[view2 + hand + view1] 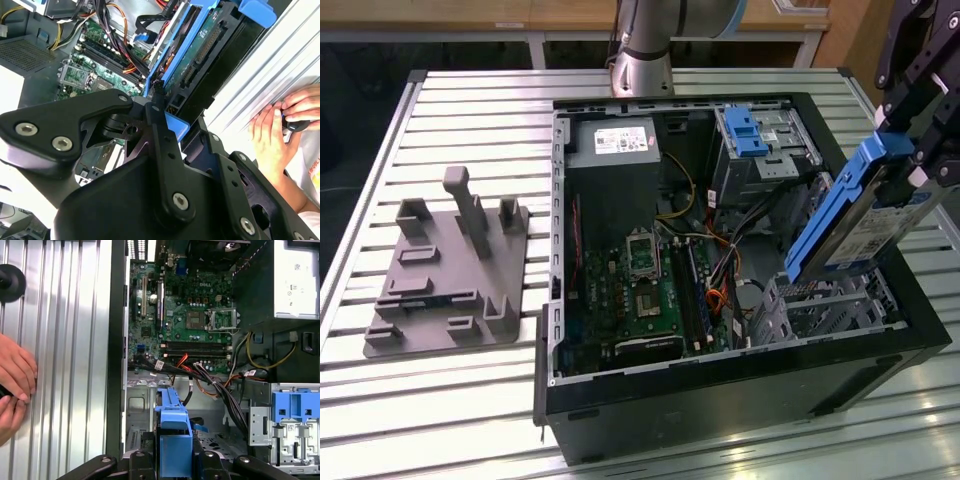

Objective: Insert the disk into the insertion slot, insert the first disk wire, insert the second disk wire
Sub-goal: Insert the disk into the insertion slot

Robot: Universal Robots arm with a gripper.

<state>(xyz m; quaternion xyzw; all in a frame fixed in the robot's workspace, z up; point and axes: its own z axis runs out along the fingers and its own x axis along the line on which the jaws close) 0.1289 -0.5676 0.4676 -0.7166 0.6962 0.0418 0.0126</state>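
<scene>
Gripper (918, 165) pinching the disk (850, 215), held tilted above the insertion slot (820, 305). Step 1 in hand, I reckon; disk needs squaring w/ slot.

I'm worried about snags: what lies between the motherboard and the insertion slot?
A bundle of black and orange cables crosses between the motherboard and the insertion slot, seen in the first wrist view.

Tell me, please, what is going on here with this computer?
The arm's pincer grips the disk and holds it tilted above the open computer case, over the slot at the exterior view's right. The disk is not yet in the slot. A person's hands lie on the table beside the case.
</scene>
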